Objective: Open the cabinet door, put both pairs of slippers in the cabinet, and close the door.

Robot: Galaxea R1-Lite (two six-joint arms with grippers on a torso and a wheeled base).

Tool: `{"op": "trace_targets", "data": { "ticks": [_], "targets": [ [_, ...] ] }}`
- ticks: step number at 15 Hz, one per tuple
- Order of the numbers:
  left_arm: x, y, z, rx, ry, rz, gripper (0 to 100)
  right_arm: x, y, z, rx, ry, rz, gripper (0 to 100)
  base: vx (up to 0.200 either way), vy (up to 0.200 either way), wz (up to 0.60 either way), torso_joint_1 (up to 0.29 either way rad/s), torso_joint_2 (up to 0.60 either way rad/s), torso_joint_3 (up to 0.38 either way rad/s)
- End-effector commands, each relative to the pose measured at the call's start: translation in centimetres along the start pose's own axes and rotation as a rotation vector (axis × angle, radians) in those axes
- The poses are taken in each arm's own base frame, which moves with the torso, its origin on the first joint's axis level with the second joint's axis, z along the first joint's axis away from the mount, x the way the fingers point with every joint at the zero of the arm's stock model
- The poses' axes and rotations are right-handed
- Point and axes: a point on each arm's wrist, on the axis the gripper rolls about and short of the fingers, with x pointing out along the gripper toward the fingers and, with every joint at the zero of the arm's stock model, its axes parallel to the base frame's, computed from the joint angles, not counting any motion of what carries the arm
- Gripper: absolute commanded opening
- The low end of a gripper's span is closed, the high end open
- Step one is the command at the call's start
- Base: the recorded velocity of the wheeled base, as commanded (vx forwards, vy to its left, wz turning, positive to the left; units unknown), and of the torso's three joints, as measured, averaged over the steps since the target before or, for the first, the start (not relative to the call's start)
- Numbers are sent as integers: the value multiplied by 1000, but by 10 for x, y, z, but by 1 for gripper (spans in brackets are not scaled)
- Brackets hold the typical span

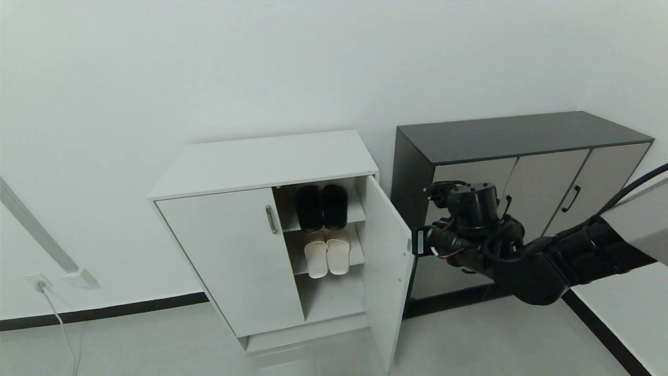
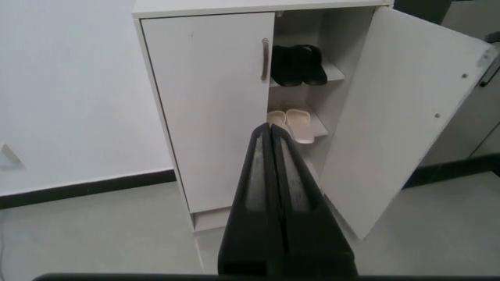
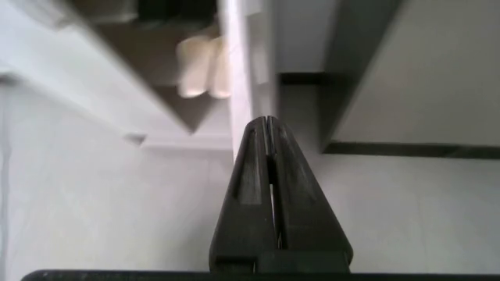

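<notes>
Right claw (image 3: pixel 269 133) clenched, holding nothing, just beside the free edge of the open right door (image 1: pixel 389 271) of the white cabinet (image 1: pixel 261 164); contact cannot be told. Left claw (image 2: pixel 271 139) clenched, empty, in front of the cabinet. Black slippers (image 1: pixel 322 207) on its top shelf (image 1: pixel 356 211), cream slippers (image 1: pixel 327 252) on middle shelf (image 1: pixel 357 255). Left door (image 1: pixel 229 261) shut.

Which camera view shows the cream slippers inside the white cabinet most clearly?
The head view: the cream slippers lie side by side on the middle shelf, both fully visible past the open door. In the left wrist view the left gripper hides part of the pair. In the right wrist view they are a pale blur.
</notes>
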Motion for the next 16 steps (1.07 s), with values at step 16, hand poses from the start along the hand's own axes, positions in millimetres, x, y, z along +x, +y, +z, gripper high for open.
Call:
{"op": "trace_targets", "data": {
  "ticks": [16],
  "targets": [
    [0, 0, 0, 0, 1, 5, 0, -42, 21, 0, -27, -35, 184, 0, 0, 0, 225, 1, 1, 1]
  ]
}}
